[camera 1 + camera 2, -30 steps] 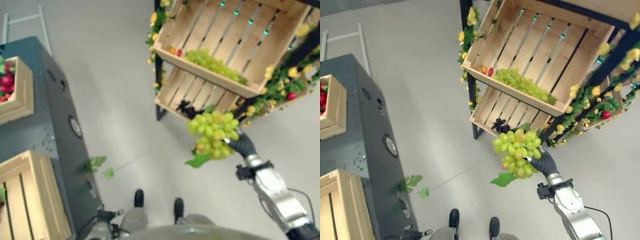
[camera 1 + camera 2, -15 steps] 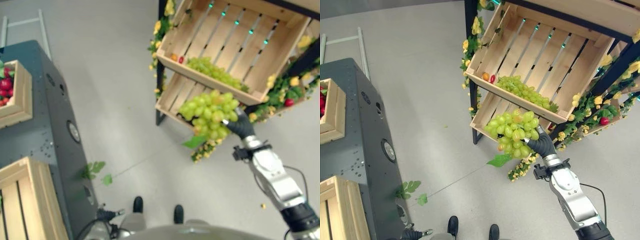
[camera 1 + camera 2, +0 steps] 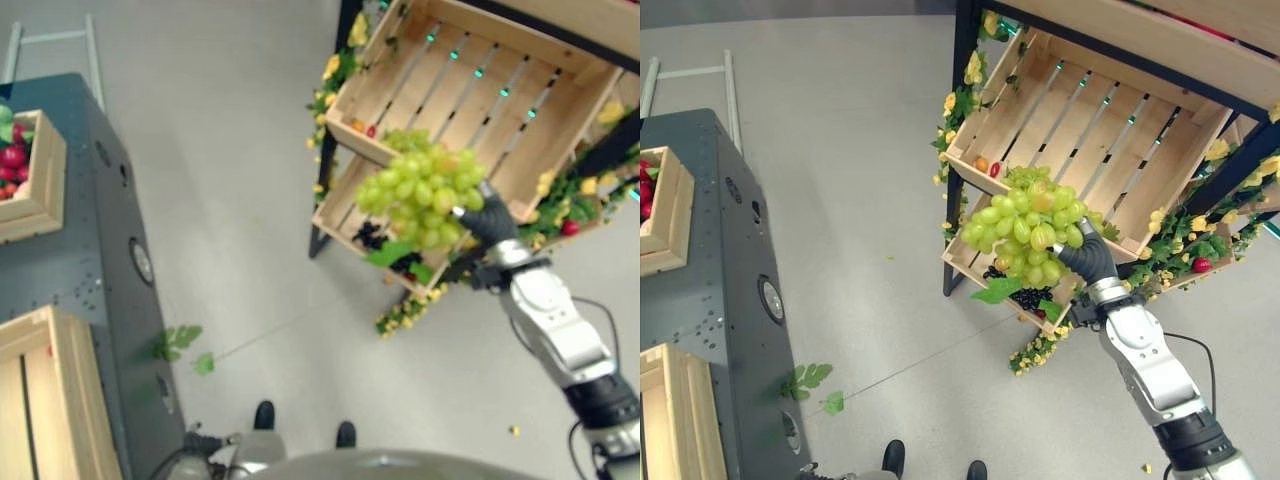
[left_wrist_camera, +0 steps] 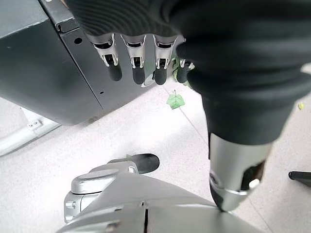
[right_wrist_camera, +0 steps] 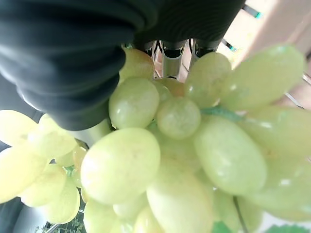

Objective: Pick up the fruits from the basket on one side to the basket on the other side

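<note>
A big bunch of green grapes (image 3: 1028, 237) with a leaf hangs in my right hand (image 3: 1087, 259), whose fingers are curled round its stem end; the right wrist view has the grapes (image 5: 175, 160) pressed against the fingers (image 5: 171, 53). The bunch is held in front of the front edge of the upper wooden crate (image 3: 1110, 140) on the rack, which holds more green grapes (image 3: 395, 137) and small red and orange fruits (image 3: 988, 167). The lower crate (image 3: 975, 262) holds dark grapes (image 3: 1025, 297). My left hand (image 4: 146, 58) hangs low beside the dark cabinet, fingers relaxed and empty.
A dark cabinet (image 3: 710, 290) on the left carries a wooden crate of red fruit (image 3: 25, 170) and another slatted crate (image 3: 45, 400) nearer me. Yellow flowers and leaves trim the black rack (image 3: 962, 150). Loose green leaves (image 3: 810, 385) lie on the grey floor.
My right hand has lifted the grape bunch up from in front of the lower crate to the front edge of the upper crate. The view has also shifted a little.
</note>
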### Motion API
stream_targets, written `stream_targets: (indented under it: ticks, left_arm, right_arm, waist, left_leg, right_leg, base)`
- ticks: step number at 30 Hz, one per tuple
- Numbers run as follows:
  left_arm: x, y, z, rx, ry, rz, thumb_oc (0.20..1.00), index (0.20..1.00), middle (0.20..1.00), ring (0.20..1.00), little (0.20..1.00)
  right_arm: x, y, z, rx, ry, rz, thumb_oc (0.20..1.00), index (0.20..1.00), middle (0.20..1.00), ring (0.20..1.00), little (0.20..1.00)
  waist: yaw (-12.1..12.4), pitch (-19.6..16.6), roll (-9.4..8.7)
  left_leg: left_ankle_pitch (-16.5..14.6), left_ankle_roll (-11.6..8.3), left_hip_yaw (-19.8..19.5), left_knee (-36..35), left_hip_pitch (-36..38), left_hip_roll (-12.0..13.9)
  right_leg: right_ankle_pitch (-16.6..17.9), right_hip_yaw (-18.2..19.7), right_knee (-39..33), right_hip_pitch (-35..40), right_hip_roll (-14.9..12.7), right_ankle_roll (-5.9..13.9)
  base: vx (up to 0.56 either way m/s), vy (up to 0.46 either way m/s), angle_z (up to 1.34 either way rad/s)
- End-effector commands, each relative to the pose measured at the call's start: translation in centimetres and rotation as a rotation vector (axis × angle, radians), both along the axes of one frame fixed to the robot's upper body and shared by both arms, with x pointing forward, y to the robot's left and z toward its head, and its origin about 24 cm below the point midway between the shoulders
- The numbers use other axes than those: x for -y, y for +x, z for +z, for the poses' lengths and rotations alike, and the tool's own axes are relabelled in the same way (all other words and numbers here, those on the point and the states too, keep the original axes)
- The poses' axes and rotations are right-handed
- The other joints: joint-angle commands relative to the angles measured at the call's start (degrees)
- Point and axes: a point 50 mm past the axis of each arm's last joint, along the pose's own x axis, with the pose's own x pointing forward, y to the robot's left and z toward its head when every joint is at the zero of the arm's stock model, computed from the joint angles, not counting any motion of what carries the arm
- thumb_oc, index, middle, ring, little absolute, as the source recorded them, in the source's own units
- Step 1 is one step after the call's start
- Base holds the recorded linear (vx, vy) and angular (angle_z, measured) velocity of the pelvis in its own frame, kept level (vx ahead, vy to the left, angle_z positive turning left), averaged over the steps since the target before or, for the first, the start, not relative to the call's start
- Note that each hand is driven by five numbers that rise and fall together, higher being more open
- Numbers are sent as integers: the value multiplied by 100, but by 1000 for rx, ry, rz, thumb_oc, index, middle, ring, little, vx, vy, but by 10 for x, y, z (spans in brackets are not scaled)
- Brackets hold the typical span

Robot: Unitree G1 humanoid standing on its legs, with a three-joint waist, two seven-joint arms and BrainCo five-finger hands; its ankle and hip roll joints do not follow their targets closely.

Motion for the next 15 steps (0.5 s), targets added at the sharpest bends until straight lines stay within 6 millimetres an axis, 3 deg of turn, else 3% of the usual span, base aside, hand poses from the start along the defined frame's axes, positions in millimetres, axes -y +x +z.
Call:
stream_targets:
  ticks: [1,11,15]
  left_arm:
    - [2,-13,-5,-78,-6,-29,1000,1000,1000,1000,1000]
    - [2,-19,-7,-100,-29,-13,1000,1000,1000,1000,1000]
    - [0,-19,-7,-101,-30,-5,1000,1000,1000,1000,1000]
  right_arm:
    - [11,10,53,193,59,-20,200,200,200,200,200]
    - [41,44,88,165,-9,-138,200,200,200,200,200]
    - [64,62,103,133,-27,-259,200,200,200,200,200]
  waist:
    - [182,-219,-108]
    - [247,-187,-218]
    - [296,-143,-252]
  left_leg:
    - [-377,278,-180,163,-122,-83]
    - [-326,257,-215,132,-168,-77]
    - [-296,234,-253,123,-204,-73]
  right_leg:
    - [73,-54,28,-158,41,355]
    - [95,-141,27,-194,24,365]
    - [92,-203,22,-205,18,363]
  base:
    - [0,0,0]
    - [0,0,0]
    - [0,0,0]
